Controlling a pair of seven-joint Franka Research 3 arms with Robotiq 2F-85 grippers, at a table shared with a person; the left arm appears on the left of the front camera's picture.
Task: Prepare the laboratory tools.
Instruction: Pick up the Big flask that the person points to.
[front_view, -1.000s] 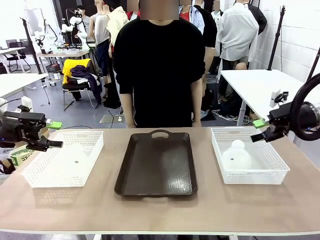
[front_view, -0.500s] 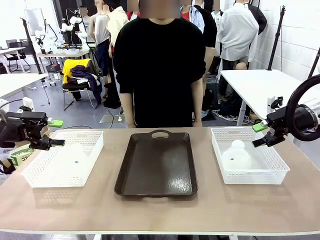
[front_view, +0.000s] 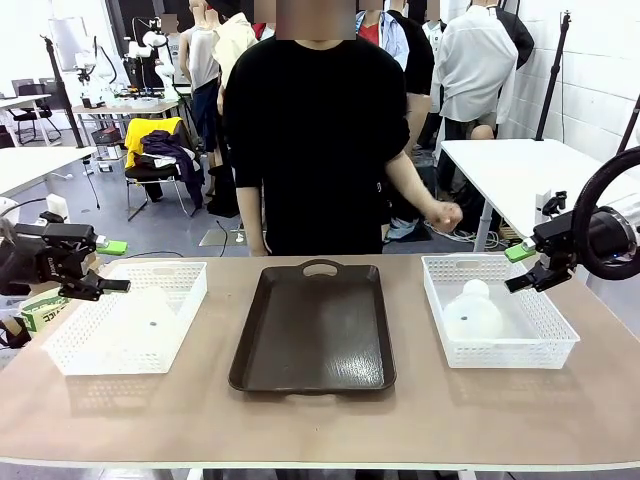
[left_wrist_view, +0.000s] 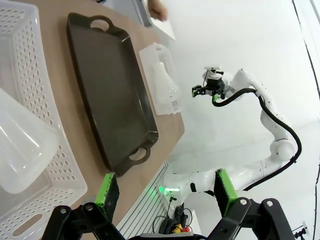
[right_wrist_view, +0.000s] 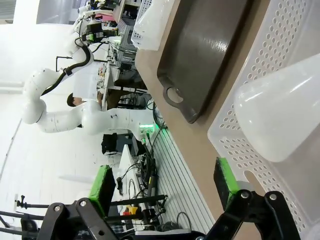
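Two frosted-white conical flasks lie in white mesh baskets. One flask (front_view: 150, 310) rests in the left basket (front_view: 70, 345); the left wrist view shows it large and close (left_wrist_view: 22, 150). The other flask (front_view: 472, 312) lies in the right basket (front_view: 545, 340) and fills the right side of the right wrist view (right_wrist_view: 285, 110). My left gripper (front_view: 112, 266) hovers open just outside the left basket's far left corner, its green pads (left_wrist_view: 108, 189) spread wide. Open as well, my right gripper (front_view: 517, 268) hangs over the right basket's right side, its fingers (right_wrist_view: 225, 185) apart.
A dark brown tray (front_view: 315, 330) lies between the baskets. A person in black stands at the far edge with one hand (front_view: 443, 213) raised in a fist above the right basket. Bare tabletop runs along the near edge.
The person's hand has come up at the right side. Both grippers have barely moved.
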